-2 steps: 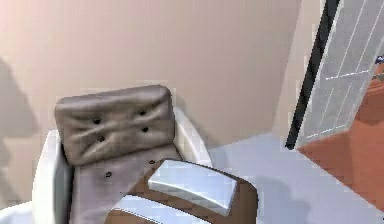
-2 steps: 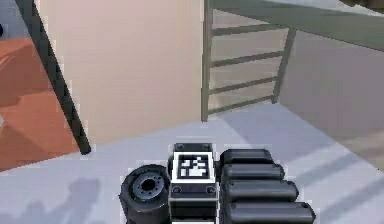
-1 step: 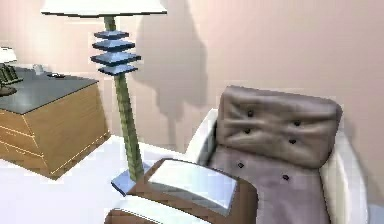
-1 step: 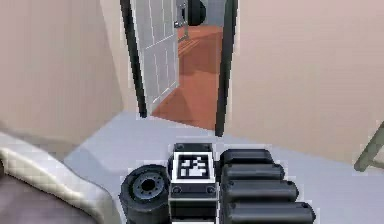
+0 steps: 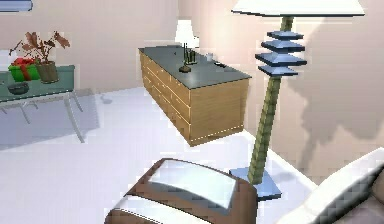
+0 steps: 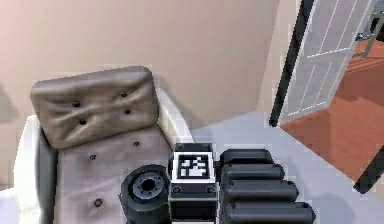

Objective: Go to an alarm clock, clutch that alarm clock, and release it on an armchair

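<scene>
The pincer (image 6: 148, 193) shows in front of the seat of the armchair (image 6: 92, 108), so the approach is judged complete and the release is left to do. Whether it grasps the alarm clock cannot be told, leaving the clock's position undetermined. Nothing stands between pincer and seat: the white door (image 6: 335, 50) is well apart from it, and the floor lamp (image 5: 272, 100) and dresser (image 5: 195, 95) lie farther off.

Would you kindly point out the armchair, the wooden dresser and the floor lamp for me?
armchair (image 6: 95, 105): arm side view, on its brown back cushion.
wooden dresser (image 5: 165, 95): forward view, on its drawer front.
floor lamp (image 5: 267, 120): forward view, on its pole.
</scene>
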Available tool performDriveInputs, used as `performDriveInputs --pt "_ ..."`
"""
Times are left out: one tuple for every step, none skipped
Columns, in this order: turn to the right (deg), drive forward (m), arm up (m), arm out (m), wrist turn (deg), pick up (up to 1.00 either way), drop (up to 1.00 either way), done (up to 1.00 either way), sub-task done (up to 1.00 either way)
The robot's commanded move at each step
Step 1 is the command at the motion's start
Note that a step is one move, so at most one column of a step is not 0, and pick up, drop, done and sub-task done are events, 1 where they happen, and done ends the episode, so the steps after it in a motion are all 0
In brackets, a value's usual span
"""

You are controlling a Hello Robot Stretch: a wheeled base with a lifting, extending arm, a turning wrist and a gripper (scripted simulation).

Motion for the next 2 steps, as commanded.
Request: performDriveInputs --pt "0.0 0.00 0.00 0.48 0.0 0.00 0.00 0.00 0.00" --pt "0.0 0.00 0.00 0.00 39.0 0.00 0.00 0.00 0.00"
